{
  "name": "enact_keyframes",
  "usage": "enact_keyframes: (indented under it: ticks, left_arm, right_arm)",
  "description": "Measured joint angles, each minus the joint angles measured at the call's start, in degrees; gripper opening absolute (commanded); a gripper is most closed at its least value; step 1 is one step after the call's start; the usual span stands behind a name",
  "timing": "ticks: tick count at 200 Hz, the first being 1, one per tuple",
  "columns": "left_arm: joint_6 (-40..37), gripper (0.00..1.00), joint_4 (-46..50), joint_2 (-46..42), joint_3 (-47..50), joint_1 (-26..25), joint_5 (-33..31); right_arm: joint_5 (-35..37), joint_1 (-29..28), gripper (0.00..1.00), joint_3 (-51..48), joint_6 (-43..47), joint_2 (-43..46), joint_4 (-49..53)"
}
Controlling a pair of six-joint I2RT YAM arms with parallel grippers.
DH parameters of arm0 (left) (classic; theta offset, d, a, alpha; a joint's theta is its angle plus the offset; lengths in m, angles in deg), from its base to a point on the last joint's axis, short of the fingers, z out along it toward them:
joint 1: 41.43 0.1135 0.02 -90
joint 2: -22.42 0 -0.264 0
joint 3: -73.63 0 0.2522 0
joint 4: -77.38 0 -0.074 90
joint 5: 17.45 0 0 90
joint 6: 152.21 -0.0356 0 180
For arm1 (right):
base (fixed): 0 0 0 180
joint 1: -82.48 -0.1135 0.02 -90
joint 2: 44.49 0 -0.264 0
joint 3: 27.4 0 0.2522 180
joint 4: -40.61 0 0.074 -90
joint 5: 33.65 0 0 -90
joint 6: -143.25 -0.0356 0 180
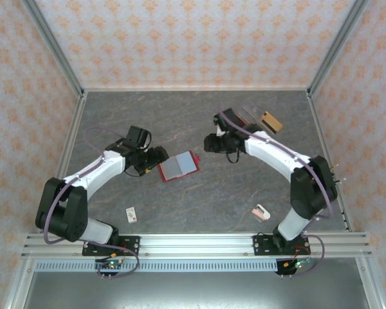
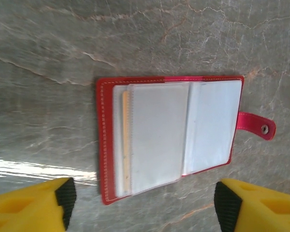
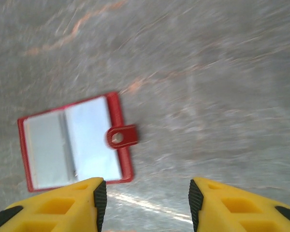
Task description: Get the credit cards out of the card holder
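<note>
1. Holder [image 1: 179, 166] lies open mid-worktop with nothing pinning it. Left fingers [image 2: 64, 194] and right fingers [image 3: 100, 199] are both spread and empty, so pulling a card may drag the whole holder.
2. Yellow card [image 2: 126, 140] shows only an edge in its sleeve (thin target). A pinch may catch the sleeve too.
</note>
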State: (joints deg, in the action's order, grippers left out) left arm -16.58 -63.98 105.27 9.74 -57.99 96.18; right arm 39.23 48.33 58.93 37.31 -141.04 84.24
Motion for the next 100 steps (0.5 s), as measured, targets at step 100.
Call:
enact_keyframes:
  ticks: [100]
  left_arm:
    - [4.5,0.43,-6.0,9.2,0.0,-1.8,0.6]
  right_arm:
    - [5.0,-9.7,0.44,9.9,-1.9,-17.5,1.2]
